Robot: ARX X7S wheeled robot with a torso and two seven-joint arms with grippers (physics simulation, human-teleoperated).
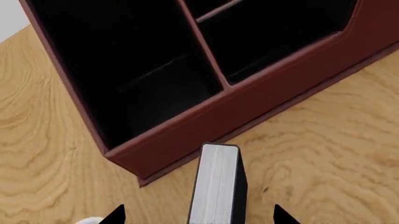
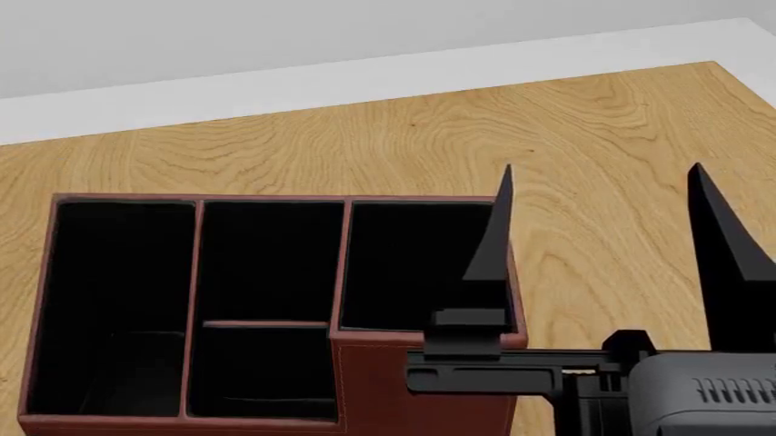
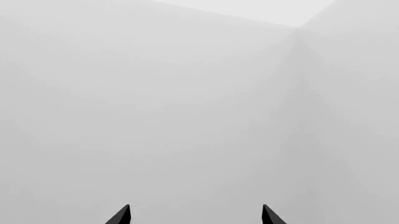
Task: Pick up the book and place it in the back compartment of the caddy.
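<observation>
Left pincer [image 1: 196, 215] spread, my book [image 1: 217, 184] standing between its tips, unpinched | caddy [image 1: 249, 100] just ahead of it on bench [image 1: 324, 154] | back compartment [image 2: 272, 261] empty | right pincer [image 2: 606, 222] spread, raised, tips beside caddy's right wall

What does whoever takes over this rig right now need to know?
Left end effector: open, fingertips either side of the book, not touching it.
Right end effector: open, raised, holding nothing.
The book stands upright on the table, just outside the caddy wall.
Done: left arm lined up on the book.
Left: close on the book, lift it, and place it in the back compartment, the short middle cell, which shows nothing in it.
</observation>
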